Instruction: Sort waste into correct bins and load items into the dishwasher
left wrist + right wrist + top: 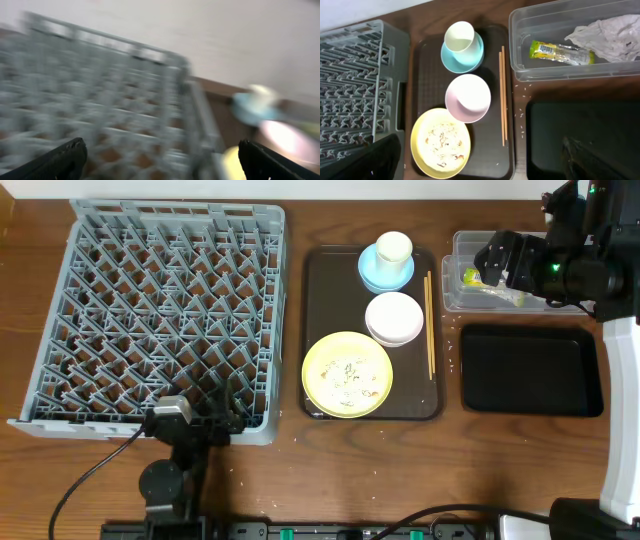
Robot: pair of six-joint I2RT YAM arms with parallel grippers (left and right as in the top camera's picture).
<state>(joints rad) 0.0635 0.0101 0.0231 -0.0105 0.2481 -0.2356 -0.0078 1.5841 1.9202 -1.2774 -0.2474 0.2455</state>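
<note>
Right tool (477, 160), fingers spread wide apart and gripping nothing, hung above the clear tub (520, 50) and the black tray (580, 125) at the right of the surface (300, 210). The tub held the yellow-green wrapper (560, 51) and the crumpled napkin (610, 37). A few loose crumbs (522, 115) lay on the surface between the brown serving tray and the black tray.

On the brown serving tray (427, 75) stood the cream cup (460, 36) inside the light blue bowl (470, 57), then the pinkish-white bowl (467, 97), then the yellow plate (417, 145) carrying beige food crumbs (442, 142). The chopsticks (503, 95) lay along the tray's right edge.

Left tool (160, 162), seen in a blurred wrist view, had its fingers apart and held nothing, at the near edge of the grey dish rack (150, 320).
</note>
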